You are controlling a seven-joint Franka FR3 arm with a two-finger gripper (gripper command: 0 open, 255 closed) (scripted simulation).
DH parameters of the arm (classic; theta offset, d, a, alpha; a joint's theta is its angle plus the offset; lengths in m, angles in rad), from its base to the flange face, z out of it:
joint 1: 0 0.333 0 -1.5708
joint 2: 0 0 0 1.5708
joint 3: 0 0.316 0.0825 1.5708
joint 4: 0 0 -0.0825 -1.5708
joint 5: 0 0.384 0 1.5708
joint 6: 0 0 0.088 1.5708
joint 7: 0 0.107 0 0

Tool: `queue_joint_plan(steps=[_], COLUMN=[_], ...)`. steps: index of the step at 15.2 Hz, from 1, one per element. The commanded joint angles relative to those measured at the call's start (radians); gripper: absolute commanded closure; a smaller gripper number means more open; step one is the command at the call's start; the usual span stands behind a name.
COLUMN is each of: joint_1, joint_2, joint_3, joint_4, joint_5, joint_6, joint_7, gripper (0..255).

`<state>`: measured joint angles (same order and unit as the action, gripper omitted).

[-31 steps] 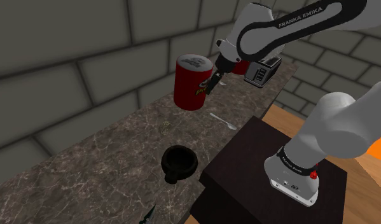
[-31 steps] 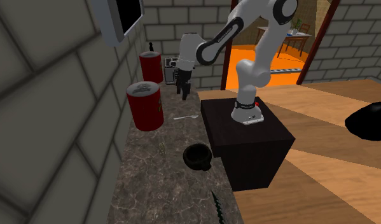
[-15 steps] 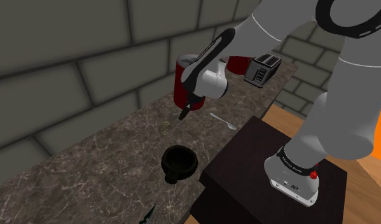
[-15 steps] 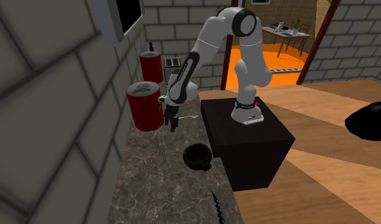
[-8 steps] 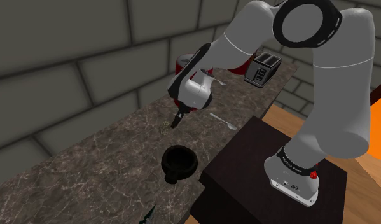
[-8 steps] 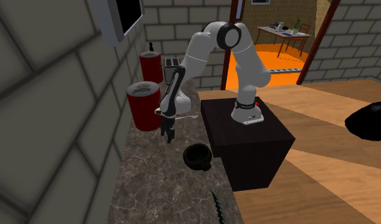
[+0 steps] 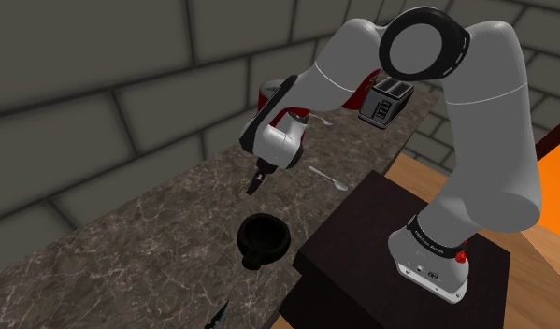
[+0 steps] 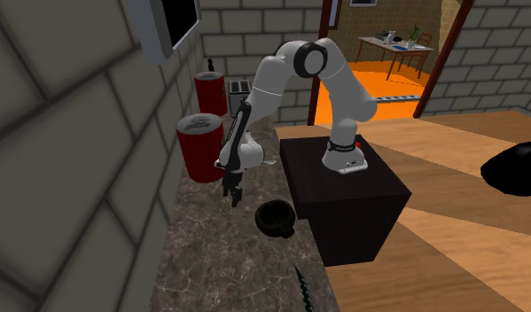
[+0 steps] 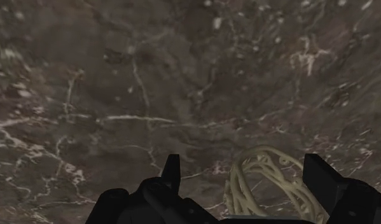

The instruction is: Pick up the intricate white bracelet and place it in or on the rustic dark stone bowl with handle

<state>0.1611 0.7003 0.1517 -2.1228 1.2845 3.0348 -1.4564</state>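
Though claw straddles it, bracelet partly hidden

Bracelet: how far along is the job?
Done: tool is low over the counter, open, straddling the bracelet. In hand: the grasp, fingers not yet closed. Left: lift, carry to the dark bowl, which sits empty, and release.
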Motion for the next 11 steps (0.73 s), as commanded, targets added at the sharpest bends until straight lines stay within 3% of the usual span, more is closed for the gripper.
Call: queue_joint_plan(steps=[1,6,7,11], joint_1=[0.000,0.000,0.000,0.000], joint_2=[0.006,0.006,0.006,0.006], joint_3=[0.002,0.002,0.002,0.002], joint_4=[0.005,0.005,0.005,0.005], joint_5=[0.003,0.002,0.002,0.002], joint_6=[0.003,0.002,0.002,0.002], joint_7=[-0.002,-0.002,-0.002,-0.002], gripper=[0,0,255,255])
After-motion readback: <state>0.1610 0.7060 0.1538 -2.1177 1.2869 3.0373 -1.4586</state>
